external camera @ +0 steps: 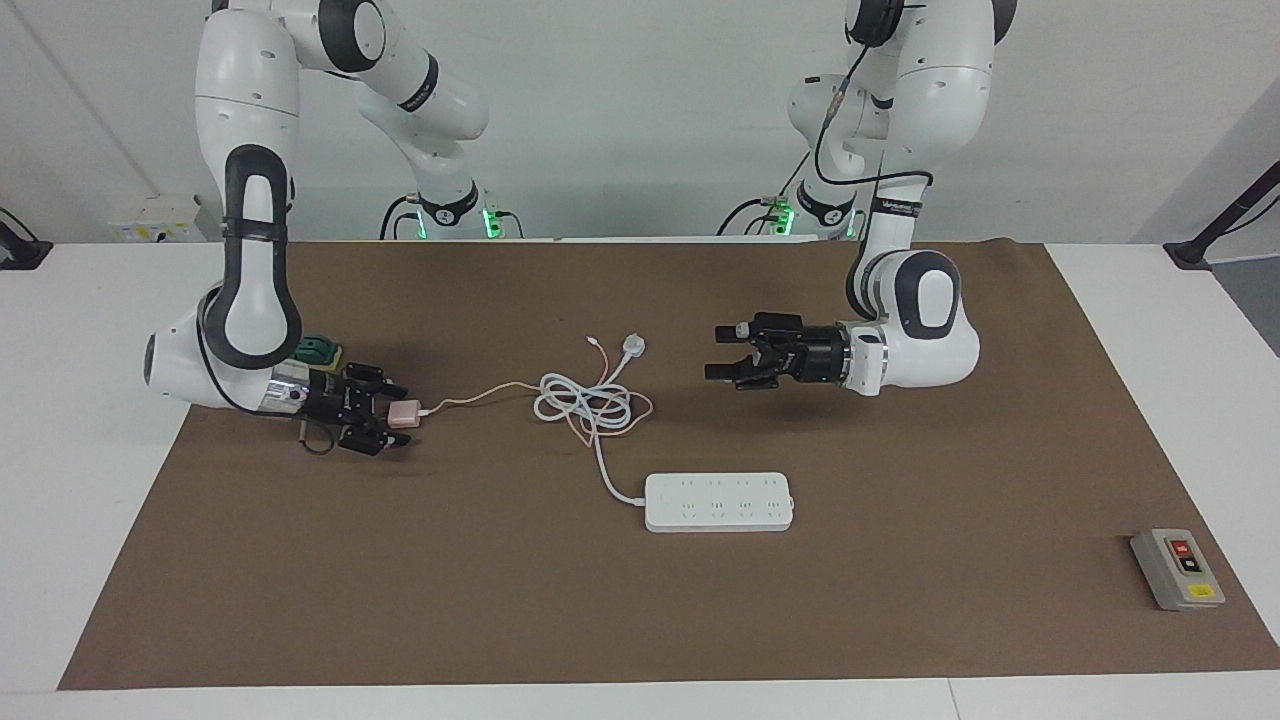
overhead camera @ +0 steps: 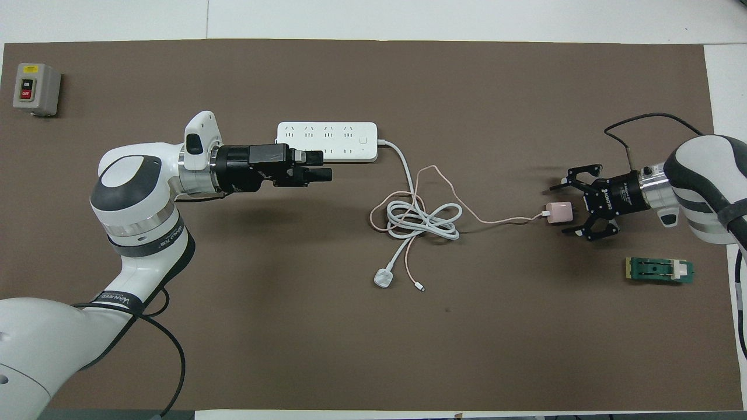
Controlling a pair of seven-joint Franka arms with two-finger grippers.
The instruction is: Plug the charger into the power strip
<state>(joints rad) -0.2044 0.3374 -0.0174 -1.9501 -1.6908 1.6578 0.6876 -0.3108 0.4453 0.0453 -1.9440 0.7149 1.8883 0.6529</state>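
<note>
Landmark: power strip (external camera: 719, 501). Bare mat around it except on its corded end, where the white cord (external camera: 604, 462) leads to a tangled cable heap (external camera: 590, 403) nearer the robots. Left gripper (external camera: 722, 360) hangs open above mat, nearer the robots than strip. Grey button box (external camera: 1177, 568) well apart.

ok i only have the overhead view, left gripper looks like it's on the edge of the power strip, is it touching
observer: no. From the facing view the left gripper hangs open, well above the mat, and the power strip lies flat, untouched.
operator: and the right one, has it got the charger
observer: not gripped. The right gripper is down at mat height, open, with the charger between its fingers.
</note>
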